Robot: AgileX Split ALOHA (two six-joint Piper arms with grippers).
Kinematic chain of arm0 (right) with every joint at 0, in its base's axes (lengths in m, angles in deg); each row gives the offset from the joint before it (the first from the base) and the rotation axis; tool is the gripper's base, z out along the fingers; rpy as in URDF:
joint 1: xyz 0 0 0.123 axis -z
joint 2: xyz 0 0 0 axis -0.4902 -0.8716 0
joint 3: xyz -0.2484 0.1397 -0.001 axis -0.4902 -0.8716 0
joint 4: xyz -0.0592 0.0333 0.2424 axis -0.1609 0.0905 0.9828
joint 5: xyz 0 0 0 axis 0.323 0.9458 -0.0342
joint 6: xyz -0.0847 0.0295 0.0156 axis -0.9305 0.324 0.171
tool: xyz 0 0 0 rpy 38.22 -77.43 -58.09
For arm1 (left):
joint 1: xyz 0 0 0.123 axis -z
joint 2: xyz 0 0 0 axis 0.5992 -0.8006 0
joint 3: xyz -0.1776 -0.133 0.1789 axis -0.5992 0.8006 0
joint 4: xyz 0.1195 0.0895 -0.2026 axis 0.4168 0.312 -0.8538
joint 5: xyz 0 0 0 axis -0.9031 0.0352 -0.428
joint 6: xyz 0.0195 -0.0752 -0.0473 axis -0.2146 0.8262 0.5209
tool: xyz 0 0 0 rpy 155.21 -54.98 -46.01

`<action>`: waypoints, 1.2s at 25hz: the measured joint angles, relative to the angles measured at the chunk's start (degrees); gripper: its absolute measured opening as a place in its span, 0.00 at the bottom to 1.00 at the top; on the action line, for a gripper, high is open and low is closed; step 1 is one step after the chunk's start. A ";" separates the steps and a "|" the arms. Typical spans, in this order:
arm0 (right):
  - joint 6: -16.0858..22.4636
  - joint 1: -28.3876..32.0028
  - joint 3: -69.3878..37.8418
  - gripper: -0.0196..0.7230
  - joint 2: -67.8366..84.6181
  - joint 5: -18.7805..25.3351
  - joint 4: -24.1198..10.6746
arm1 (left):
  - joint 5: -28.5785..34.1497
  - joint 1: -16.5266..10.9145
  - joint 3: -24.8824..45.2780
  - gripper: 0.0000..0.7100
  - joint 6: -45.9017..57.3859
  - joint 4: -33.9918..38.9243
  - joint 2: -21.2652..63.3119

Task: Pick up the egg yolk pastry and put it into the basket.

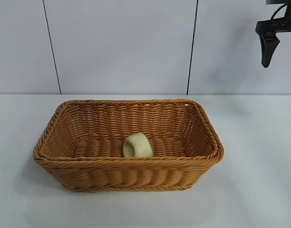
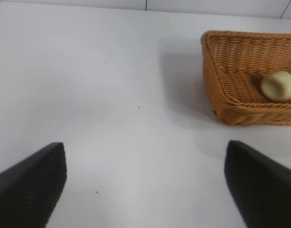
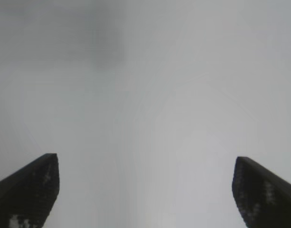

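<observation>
The right end effector [image 1: 268, 50] hangs high at the exterior view's upper right corner, well apart from the basket, its fingers [image 3: 26, 194] spread wide and holding nothing. The left end effector [image 2: 145, 185] is also wide and empty above the bare white counter [image 2: 112, 95]. The egg yolk pastry [image 1: 137, 146] lies inside the wicker basket [image 1: 131, 176], on its floor near the front wall.
</observation>
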 joint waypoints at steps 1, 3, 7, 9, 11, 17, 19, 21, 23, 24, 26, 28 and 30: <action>-0.03 0.00 -2.29 0.95 1.89 0.00 0.47 | 0.00 0.00 0.00 0.98 0.00 0.00 0.00; -0.52 0.00 -7.66 0.95 5.65 0.05 1.57 | 0.00 0.00 0.00 0.98 0.00 0.00 0.00; -1.71 0.00 -17.40 0.95 13.98 0.05 2.73 | 0.00 0.00 0.00 0.98 0.00 0.00 0.00; -2.06 0.00 -21.68 0.95 18.56 0.05 2.73 | 0.00 0.00 0.00 0.98 0.00 0.00 0.00; -2.55 0.00 -25.67 0.95 22.79 0.05 2.73 | 0.00 0.00 0.00 0.98 0.00 0.00 0.00; -4.12 0.00 -36.61 0.95 36.46 0.05 2.73 | 0.00 0.00 0.00 0.98 0.00 0.00 0.00; -4.72 0.00 -39.73 0.95 41.41 -0.30 2.73 | 0.00 0.00 0.00 0.98 0.00 0.00 0.00; -5.80 0.00 -43.31 0.95 46.12 -1.70 2.73 | 0.00 0.00 0.00 0.98 0.00 0.00 0.00; -6.45 0.00 -46.84 0.95 51.64 -4.11 3.09 | 0.00 0.00 0.00 0.98 0.00 0.00 0.00; -6.83 0.00 -48.89 0.95 54.02 -5.58 3.16 | 0.00 0.00 0.00 0.98 0.00 0.00 0.00; -7.52 0.00 -52.85 0.95 59.84 -7.96 3.39 | 0.00 0.00 0.00 0.98 0.00 0.00 0.00; -7.73 0.00 -57.27 0.95 65.34 -9.84 3.78 | 0.00 0.00 0.00 0.98 0.00 0.00 0.00; -7.95 0.00 -60.83 0.95 71.40 -10.43 4.17 | 0.00 0.00 0.00 0.98 0.00 0.00 0.00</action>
